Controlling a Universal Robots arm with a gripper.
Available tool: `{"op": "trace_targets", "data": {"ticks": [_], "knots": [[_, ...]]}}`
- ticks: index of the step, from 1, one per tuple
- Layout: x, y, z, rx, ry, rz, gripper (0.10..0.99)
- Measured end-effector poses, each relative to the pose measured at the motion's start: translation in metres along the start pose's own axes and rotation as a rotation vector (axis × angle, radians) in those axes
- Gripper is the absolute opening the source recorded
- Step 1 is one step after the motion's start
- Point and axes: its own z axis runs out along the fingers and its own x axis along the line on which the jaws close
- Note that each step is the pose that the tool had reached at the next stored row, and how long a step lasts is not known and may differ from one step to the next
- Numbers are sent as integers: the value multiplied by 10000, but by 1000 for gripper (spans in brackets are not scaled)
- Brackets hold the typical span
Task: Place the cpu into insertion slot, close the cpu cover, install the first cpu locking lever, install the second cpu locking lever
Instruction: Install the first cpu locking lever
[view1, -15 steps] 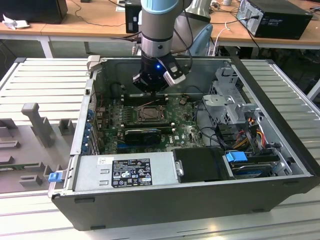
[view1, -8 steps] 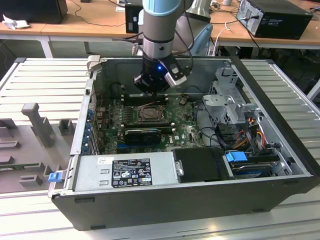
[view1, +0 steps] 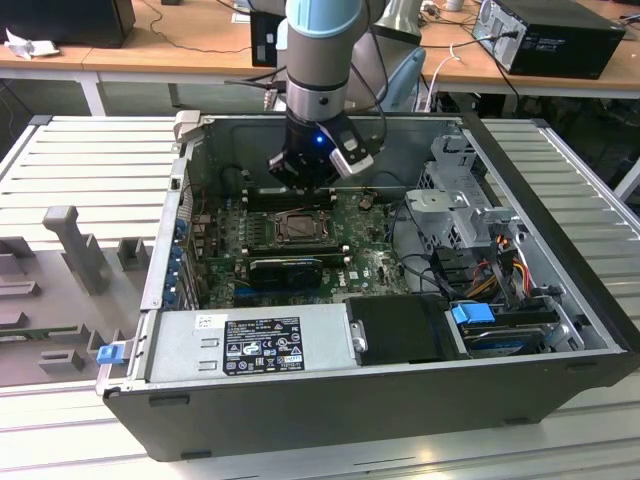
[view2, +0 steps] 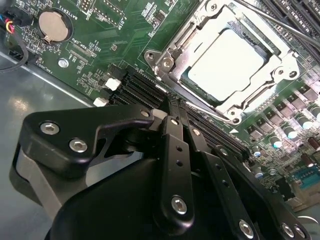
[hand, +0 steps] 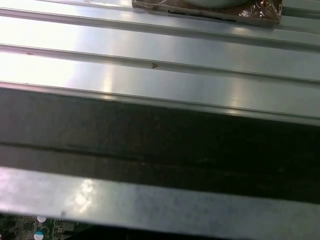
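In the second wrist view the claw (view2: 172, 102) takes up the lower half of the frame: matte black linkage bars with bright screw heads, its two slim fingers (view2: 176, 116) pressed together with no gap and nothing between them, their tips just at the near edge of the socket. Just beyond the tips lies a row of long black memory slots (view2: 137, 87) with white end latches. Past them, in the upper right of that frame, the cpu (view2: 225, 62) sits flat in the insertion slot (view2: 189, 86), its pale silver-grey top smooth and brightly lit. The cpu cover (view2: 272, 67), a thin silvery stamped-metal frame, lies closed around the chip, which shows through its square window. A thin wire lever (view2: 280, 22) crosses the far corner. The green motherboard (view2: 95, 47) carries a round coin battery (view2: 52, 26) at the upper left.

In the exterior view the open black computer case (view1: 330, 410) lies on a ribbed grey metal surface (view1: 90, 160). Near the front are a grey power supply (view1: 250, 345) and a blue latch (view1: 472, 313); the socket sits mid-frame, and the arm (view1: 320, 60) comes down just behind it. The first wrist view shows the ribbed metal and the dark case wall (hand: 160, 140).
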Motion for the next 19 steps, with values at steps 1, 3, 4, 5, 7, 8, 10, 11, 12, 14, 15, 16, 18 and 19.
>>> {"op": "trace_targets", "data": {"ticks": [1, 3, 4, 5, 7, 8, 10, 11, 12, 14, 15, 16, 18, 19], "knots": [[-1, -1, 6, 0, -1, 1, 106], [-3, -3, 17, 0, -3, 2, 106], [-3, -7, 27, 1, -6, 3, 106], [-4, -8, 32, 0, -8, 2, 106], [-5, -9, 39, 0, -8, 2, 106], [-5, -9, 43, 0, -9, 2, 106], [-5, -10, 53, 1, -8, 2, 106], [-5, -11, 59, 1, -7, 2, 106], [-5, -11, 63, 1, -8, 2, 106], [-5, -13, 70, 7, -5, 2, 106], [-5, -13, 74, 13, -3, 1, 106], [-5, -14, 76, 18, -3, 1, 106], [-5, -13, 84, 17, -7, 2, 106], [-5, -14, 85, 22, -6, 1, 106]]}}
